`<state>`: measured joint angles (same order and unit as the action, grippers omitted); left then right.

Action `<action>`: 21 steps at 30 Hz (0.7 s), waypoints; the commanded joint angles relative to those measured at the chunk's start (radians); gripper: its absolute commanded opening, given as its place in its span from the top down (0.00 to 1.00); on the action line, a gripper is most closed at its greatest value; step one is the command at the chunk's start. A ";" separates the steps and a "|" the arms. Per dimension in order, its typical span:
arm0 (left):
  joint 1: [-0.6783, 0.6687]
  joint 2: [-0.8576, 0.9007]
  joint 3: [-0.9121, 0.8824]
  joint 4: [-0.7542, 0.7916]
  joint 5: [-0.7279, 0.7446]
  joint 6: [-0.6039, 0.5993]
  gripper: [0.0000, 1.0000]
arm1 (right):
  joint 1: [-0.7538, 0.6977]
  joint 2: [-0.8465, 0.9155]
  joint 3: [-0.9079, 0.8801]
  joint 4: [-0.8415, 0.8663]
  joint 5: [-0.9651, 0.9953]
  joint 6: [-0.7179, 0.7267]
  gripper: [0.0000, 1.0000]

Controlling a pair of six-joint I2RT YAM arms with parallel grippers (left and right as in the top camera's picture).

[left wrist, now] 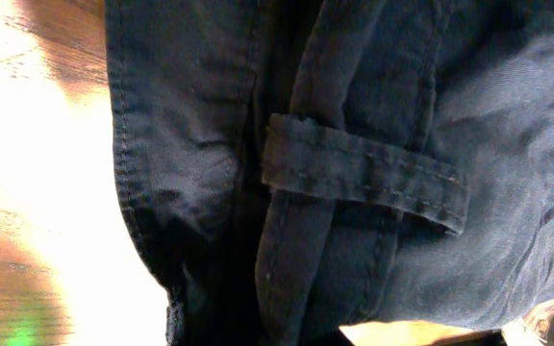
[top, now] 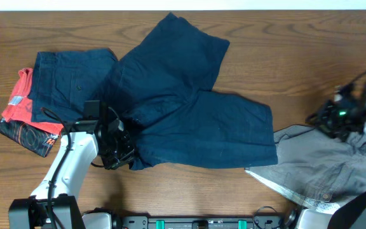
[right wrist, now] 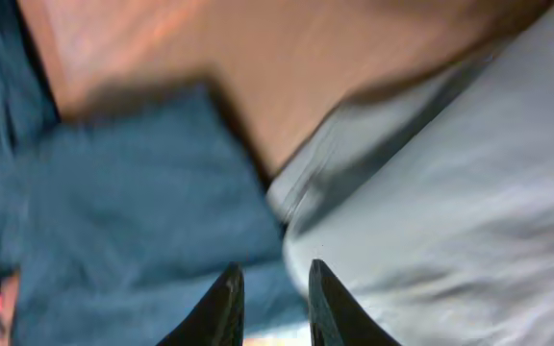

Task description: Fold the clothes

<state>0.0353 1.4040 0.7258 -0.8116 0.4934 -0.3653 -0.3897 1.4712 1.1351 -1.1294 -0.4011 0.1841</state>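
Observation:
Navy shorts lie spread across the middle of the table. My left gripper sits at their lower left waistband corner and is shut on it. The left wrist view is filled by the dark waistband and a belt loop, and the fingers are hidden under the cloth. Grey shorts lie at the right front, also seen in the right wrist view. My right gripper hovers over the edge where the grey and navy cloth meet. Its fingers are nearly together with nothing between them.
A folded navy garment lies at the left on top of a red and black garment. Bare wood shows along the back and at the far right. The table's front edge holds a black rail.

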 commanded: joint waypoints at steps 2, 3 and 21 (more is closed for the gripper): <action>-0.002 -0.007 -0.004 -0.005 -0.009 0.006 0.94 | 0.100 0.008 -0.112 -0.014 -0.018 0.082 0.69; -0.002 -0.007 -0.004 -0.005 -0.009 0.006 0.94 | 0.116 0.008 -0.142 -0.006 -0.018 0.103 0.67; -0.002 -0.007 -0.004 -0.037 -0.009 0.006 0.94 | 0.241 0.008 -0.451 0.238 -0.018 0.305 0.68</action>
<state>0.0353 1.4040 0.7258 -0.8349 0.4934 -0.3653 -0.1596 1.4761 0.7082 -0.9134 -0.4122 0.4259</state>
